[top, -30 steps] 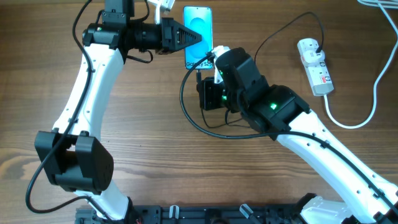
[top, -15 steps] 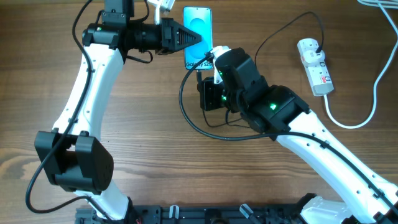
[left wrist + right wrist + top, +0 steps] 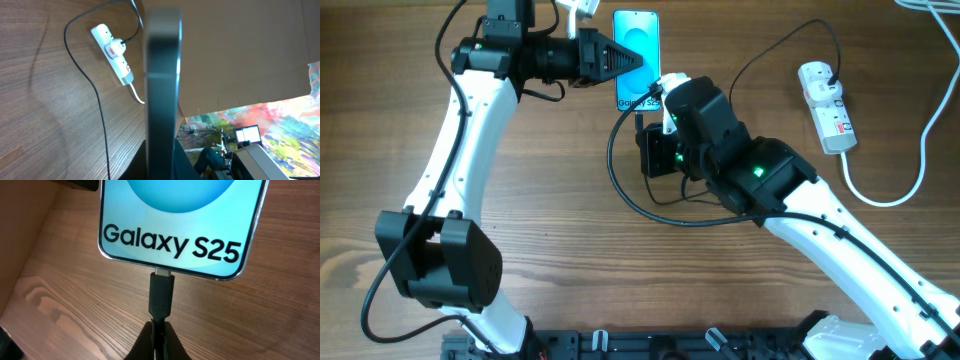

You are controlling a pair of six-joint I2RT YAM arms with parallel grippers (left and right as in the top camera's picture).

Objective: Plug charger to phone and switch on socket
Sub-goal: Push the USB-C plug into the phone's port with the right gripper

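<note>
Progress is sitting roughly at the halfway mark, judging by the layout. Phone (image 3: 642, 35) is being held screen-up in the air over the far part of the counter (image 3: 560, 260), approx. midway along it, w/ the left hand (image 3: 632, 58) pinching its long side to steady it. Right hand (image 3: 158, 330) is squeezing the charger (image 3: 611, 160) just behind its connector (image 3: 161, 292), fingers pressed together on it. Connector is meeting the port at the phone's text end, but a sliver of bare metal is showing btwn them, so it's prob. not seated fully; a bit more push is looking necessary. Plug (image 3: 832, 72) is sitting in the socket (image 3: 827, 105) near the far right corner. Seating the connector fully and switching the socket on are looking like the remaining jobs. Can't tell from here whether it's live already, and neither hand is anywhere near it.
</note>
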